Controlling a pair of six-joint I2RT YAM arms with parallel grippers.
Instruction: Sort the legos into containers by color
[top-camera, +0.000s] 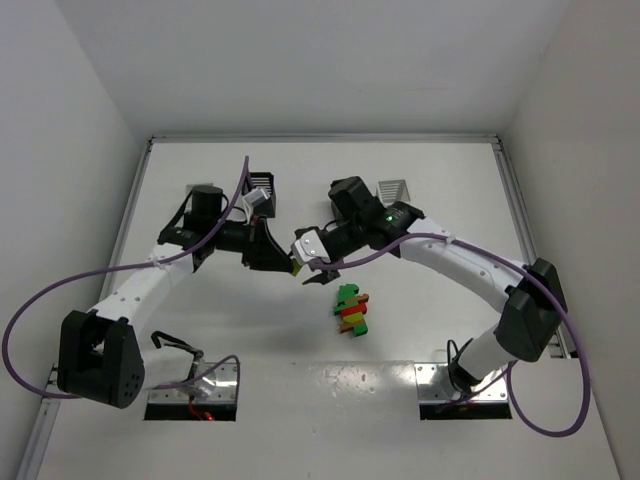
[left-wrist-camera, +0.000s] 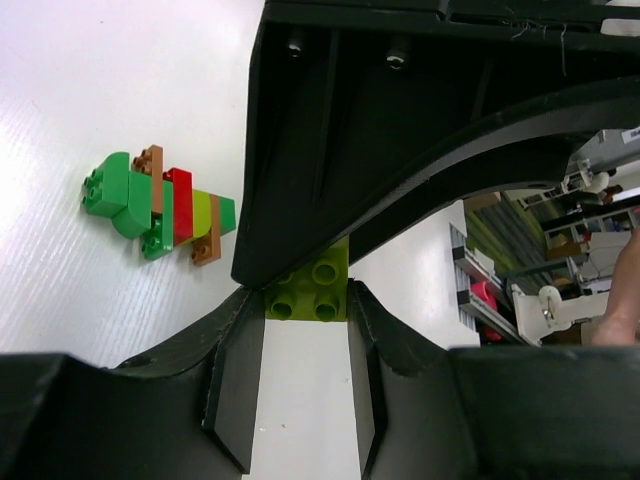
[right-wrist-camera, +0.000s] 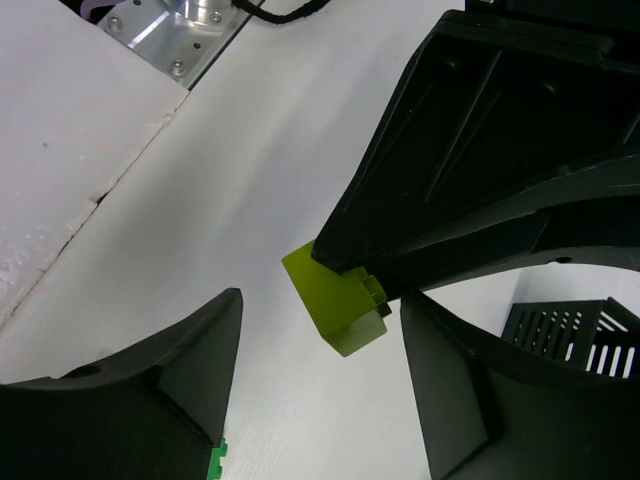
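Note:
My left gripper is shut on a yellow-green lego, pinched at its fingertips above the table. The lego shows in the left wrist view and the right wrist view. My right gripper is open and its jaws stand wide on either side of that lego without touching it. A clump of joined legos, green, red, orange-brown and yellow-green, lies on the table just right of both grippers and also shows in the left wrist view.
A black slatted bin stands behind the left arm and a white one behind the right arm. A black bin's corner shows in the right wrist view. The other bins are partly hidden. White walls enclose the table.

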